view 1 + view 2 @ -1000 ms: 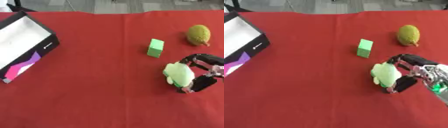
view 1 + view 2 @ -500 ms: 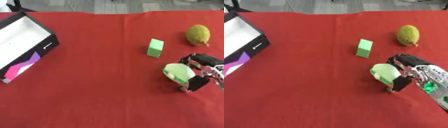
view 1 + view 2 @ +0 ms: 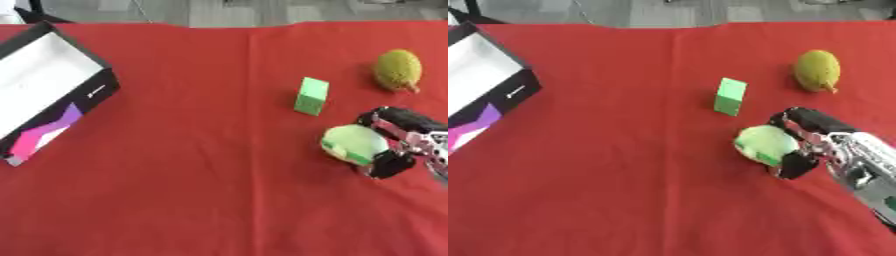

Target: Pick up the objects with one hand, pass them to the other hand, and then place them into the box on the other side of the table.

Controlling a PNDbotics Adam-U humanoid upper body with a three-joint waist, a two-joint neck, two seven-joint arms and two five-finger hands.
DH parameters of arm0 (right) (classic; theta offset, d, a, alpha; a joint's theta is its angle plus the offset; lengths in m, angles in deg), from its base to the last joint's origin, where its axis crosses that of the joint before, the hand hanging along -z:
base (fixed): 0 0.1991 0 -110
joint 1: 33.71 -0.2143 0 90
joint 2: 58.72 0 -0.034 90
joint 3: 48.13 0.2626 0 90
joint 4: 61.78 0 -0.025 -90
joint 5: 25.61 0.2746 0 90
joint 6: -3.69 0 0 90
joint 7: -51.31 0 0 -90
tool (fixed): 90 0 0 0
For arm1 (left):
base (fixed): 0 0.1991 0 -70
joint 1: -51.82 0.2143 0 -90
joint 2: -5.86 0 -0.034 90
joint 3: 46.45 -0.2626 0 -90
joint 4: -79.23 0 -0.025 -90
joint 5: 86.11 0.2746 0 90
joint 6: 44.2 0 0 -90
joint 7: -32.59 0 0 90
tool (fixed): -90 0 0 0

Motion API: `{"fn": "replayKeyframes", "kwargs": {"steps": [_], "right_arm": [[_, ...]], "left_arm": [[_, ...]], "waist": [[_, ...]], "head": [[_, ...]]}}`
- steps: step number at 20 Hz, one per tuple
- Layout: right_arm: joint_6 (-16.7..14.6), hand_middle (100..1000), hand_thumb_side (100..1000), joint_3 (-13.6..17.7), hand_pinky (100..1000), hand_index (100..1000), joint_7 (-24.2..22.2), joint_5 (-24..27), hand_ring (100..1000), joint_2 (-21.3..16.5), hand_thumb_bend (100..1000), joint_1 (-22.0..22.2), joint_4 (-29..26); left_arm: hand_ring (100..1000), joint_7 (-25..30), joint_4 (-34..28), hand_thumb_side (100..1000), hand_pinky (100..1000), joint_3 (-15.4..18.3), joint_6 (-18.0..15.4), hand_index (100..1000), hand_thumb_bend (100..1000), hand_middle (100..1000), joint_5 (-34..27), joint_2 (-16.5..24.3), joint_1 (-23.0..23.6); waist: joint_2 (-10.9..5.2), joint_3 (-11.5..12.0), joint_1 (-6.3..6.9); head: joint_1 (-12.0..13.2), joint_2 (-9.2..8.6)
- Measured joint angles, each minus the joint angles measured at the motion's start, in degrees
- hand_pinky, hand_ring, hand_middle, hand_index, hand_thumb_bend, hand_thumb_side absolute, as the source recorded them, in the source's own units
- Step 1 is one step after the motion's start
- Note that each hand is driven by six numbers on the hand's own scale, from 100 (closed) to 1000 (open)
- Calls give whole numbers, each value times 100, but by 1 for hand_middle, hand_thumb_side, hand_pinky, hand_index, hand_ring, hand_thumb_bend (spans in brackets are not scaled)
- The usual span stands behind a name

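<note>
My right hand comes in from the lower right, and its fingers and thumb curl around a pale green round object low over the red cloth. A green block stands just up and left of it. A yellow-green bumpy fruit lies at the far right. The box, white inside with black walls and a purple-pink side, lies at the left edge. My left hand shows in neither view.
The red cloth covers the whole table, with its far edge along the top. A wide stretch of bare cloth separates the box from the objects on the right.
The right hand has closed in around the pale green object and shifted slightly; the object has turned a little in the hand. The block, fruit and box have not moved.
</note>
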Motion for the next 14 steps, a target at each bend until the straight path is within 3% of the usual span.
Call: {"fn": "replayKeyframes", "kwargs": {"steps": [10, 14], "right_arm": [[-264, 603, 100, 333, 762, 711, -129, 1083, 605, -248, 296, -389, -34], [-302, 600, 100, 301, 760, 706, 76, 1356, 599, -77, 284, -700, -36]], "left_arm": [[773, 49, -83, 633, 724, -3, 26, 853, 912, 811, 45, 3, 35], [771, 109, -261, 637, 723, -73, 33, 851, 904, 805, 116, 3, 11]], "waist": [[-15, -18, 0], [-63, -8, 0]], "head": [[59, 0], [55, 0]]}}
